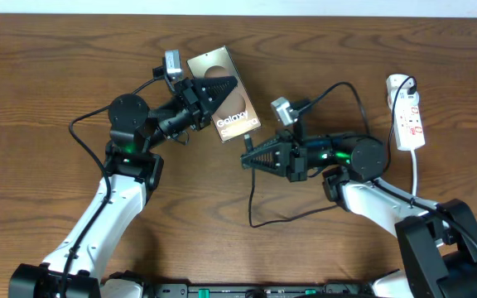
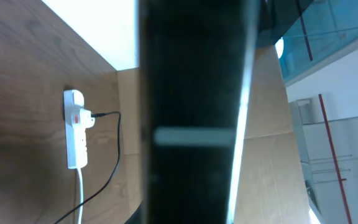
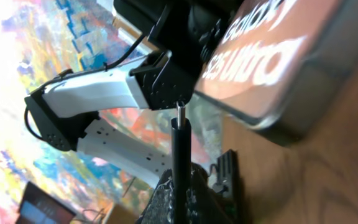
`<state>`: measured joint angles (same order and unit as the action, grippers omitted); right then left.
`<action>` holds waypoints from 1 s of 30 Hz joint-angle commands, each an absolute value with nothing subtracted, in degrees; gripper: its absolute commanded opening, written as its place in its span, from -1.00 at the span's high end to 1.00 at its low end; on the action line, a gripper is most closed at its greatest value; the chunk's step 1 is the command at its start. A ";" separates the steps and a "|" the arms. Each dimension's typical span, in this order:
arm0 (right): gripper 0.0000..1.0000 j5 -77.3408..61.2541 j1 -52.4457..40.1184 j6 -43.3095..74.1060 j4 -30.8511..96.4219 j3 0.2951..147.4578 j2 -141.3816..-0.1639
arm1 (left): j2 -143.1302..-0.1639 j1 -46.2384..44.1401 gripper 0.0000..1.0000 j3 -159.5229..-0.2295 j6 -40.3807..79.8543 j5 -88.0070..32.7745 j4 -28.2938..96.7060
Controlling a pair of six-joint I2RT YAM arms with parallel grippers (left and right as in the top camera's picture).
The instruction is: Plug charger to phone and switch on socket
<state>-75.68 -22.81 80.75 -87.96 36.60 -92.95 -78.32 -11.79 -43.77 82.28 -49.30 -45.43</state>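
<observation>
Two robot arms meet over a wooden table [image 1: 56,66], near the middle of its far edge. The left gripper [image 1: 222,86] is clamped on the phone [image 1: 238,120], its dark fingers lying across the brownish screen above the white "Galaxy" lettering. The phone sits askew to the table's edges; from the left wrist it shows only as a dark band [image 2: 191,93] crossing the whole view. The right gripper [image 1: 251,159], pointing left toward the table's centre, has its jaws pressed together on the charger [image 1: 252,199], pinching the thin black cable just behind its small metal plug [image 3: 179,112]. From the right wrist, that plug stands out past the fingers [image 3: 166,199], close to the phone's [image 3: 272,56] lower end but apart from it and not inserted. Behind the gripper the black cable drops toward the near edge of the table and loops back to the right beneath the right arm. The socket [image 1: 407,116], a narrow white power strip with red markings, lies near the far right corner, well apart from both grippers, its thick white cord [image 1: 416,170] trailing toward the near edge. A white adapter [image 2: 87,118] with a black lead is plugged into it. The position of its switch cannot be made out.
</observation>
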 commanded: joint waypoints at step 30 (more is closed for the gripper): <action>0.98 -73.19 -25.12 84.18 -89.80 36.25 -92.86 | -77.47 -9.82 0.86 -44.69 81.78 -54.63 -52.01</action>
<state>-73.67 -24.93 83.59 -87.99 36.58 -92.95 -78.32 -10.15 -43.77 82.30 -53.95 -51.00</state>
